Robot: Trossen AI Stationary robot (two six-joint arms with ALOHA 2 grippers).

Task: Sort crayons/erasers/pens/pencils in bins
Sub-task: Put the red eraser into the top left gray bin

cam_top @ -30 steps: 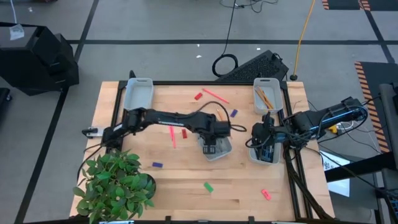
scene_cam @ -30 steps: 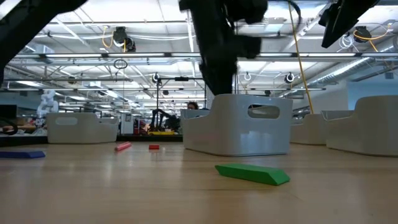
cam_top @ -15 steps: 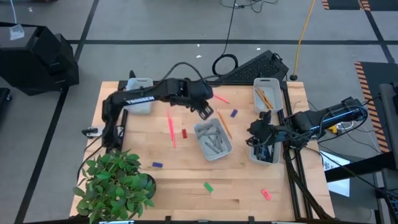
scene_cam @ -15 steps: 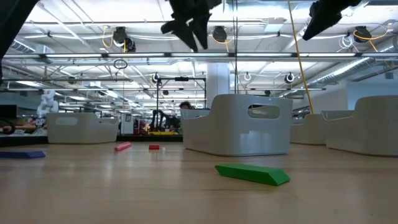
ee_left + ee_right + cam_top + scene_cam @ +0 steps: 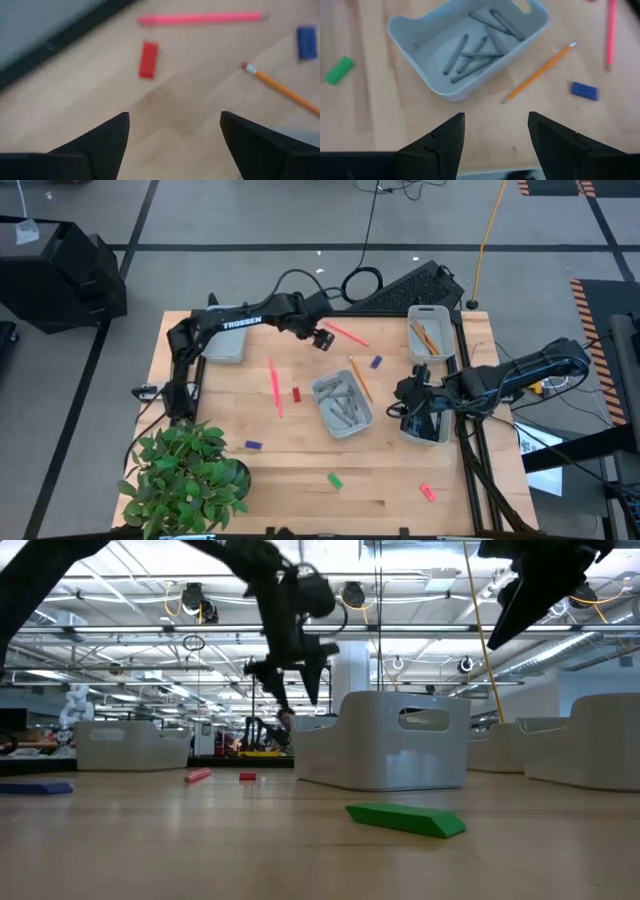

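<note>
My left gripper (image 5: 322,339) (image 5: 175,117) hangs open over the bare wood near the far edge, by a red eraser (image 5: 148,59) and a pink pencil (image 5: 200,18). An orange pencil (image 5: 360,378) and a blue eraser (image 5: 376,362) lie flat beside the middle bin (image 5: 342,402), which holds several grey crayons (image 5: 470,52). My right gripper (image 5: 409,407) (image 5: 496,117) is open above the near right bin (image 5: 432,436), whose contents it mostly hides. The far right bin (image 5: 428,332) holds orange pencils. The far left bin (image 5: 222,332) stands by the left arm.
Two more pink pencils (image 5: 273,388) and a red eraser (image 5: 296,394) lie left of the middle bin. Blue (image 5: 253,445), green (image 5: 335,479) and pink (image 5: 428,493) erasers are scattered toward the near edge. A potted plant (image 5: 185,480) fills the near left corner.
My left gripper has risen out of the middle bin and swung toward the table's far edge, then come down a little over the red eraser. The crayons stay in the bin. My right gripper has stayed over the near right bin.
</note>
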